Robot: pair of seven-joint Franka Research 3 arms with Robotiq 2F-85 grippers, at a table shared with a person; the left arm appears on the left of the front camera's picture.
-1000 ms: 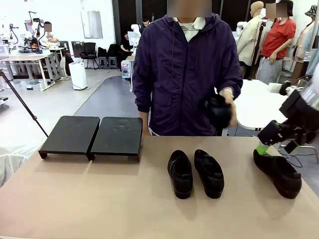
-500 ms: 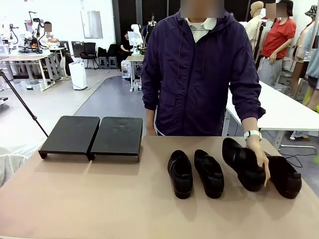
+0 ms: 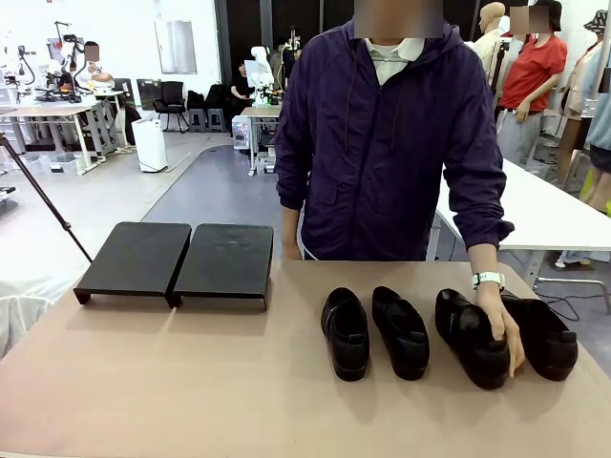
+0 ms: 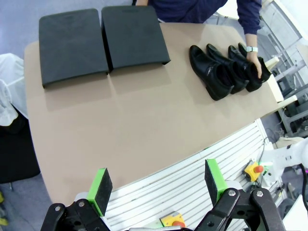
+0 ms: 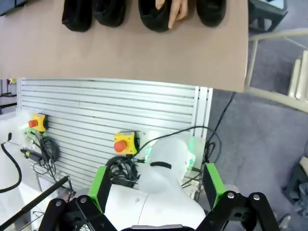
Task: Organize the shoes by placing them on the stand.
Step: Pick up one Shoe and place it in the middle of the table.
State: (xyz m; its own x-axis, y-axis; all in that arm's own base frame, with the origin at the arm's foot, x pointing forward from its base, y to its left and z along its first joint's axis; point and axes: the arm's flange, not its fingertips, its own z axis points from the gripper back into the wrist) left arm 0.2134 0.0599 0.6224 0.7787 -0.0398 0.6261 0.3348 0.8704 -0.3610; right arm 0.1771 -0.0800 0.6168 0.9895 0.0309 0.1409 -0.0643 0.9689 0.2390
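Observation:
Several black dress shoes stand in a row on the right half of the table (image 3: 191, 382): a pair (image 3: 345, 333) (image 3: 400, 331), a third shoe (image 3: 468, 339) and one at the far right (image 3: 546, 336). The person's hand (image 3: 503, 329) rests on the third shoe. The stand (image 3: 177, 258), two black sloped panels, sits bare at the far left. In the left wrist view my left gripper (image 4: 156, 185) hangs open high above the near table edge, with the stand (image 4: 103, 41) and shoes (image 4: 211, 74) far off. My right gripper (image 5: 156, 185) is open above the robot's base, the shoes (image 5: 109, 12) and hand (image 5: 175, 9) at the top.
A white slatted rail (image 4: 192, 178) with yellow emergency-stop boxes (image 5: 126, 142) runs along my side of the table. The person in a purple jacket (image 3: 382, 143) stands at the far edge. A white table (image 3: 544, 215) lies behind at the right.
The person brought a shoe down and set it between the pair and the rightmost shoe. My right gripper, beside the rightmost shoe a second ago, has left the front view.

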